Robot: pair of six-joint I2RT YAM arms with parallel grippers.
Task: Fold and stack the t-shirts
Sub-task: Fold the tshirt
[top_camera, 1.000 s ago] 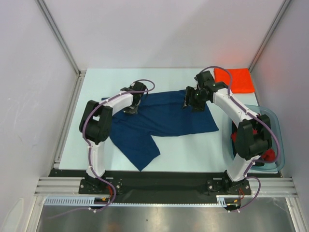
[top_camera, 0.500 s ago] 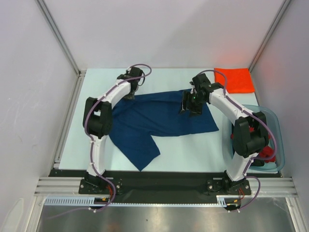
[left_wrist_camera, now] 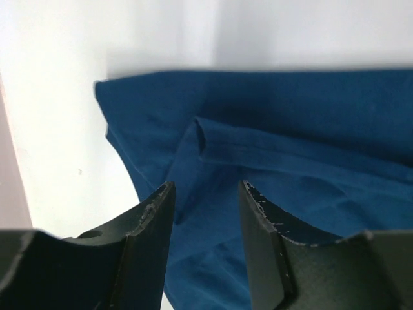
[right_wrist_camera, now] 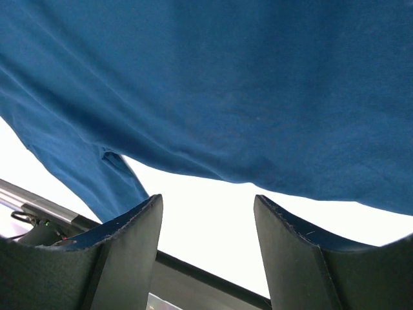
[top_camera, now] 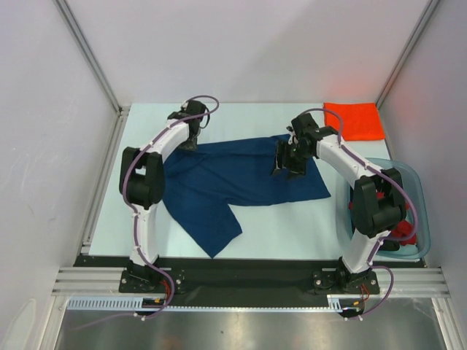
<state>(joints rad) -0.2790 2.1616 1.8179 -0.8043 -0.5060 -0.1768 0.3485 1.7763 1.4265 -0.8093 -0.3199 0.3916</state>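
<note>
A navy blue t-shirt (top_camera: 241, 179) lies spread on the table, one part trailing toward the near edge. My left gripper (top_camera: 188, 141) sits at the shirt's back left corner. In the left wrist view its jaws (left_wrist_camera: 206, 187) stand open just above the blue cloth (left_wrist_camera: 290, 129), holding nothing. My right gripper (top_camera: 286, 162) hovers over the shirt's back right part; the right wrist view shows it (right_wrist_camera: 206, 197) open and empty, with the cloth (right_wrist_camera: 226, 84) ahead of it. An orange t-shirt (top_camera: 355, 120) lies folded at the back right corner.
A clear bluish tub (top_camera: 422, 189) stands at the right edge beside the right arm, with red cloth (top_camera: 406, 235) inside. White walls and metal frame posts close in the table on three sides. A black rail runs along the near edge.
My left gripper moved toward the back left, then opened and let the shirt go. The right gripper has barely shifted.
</note>
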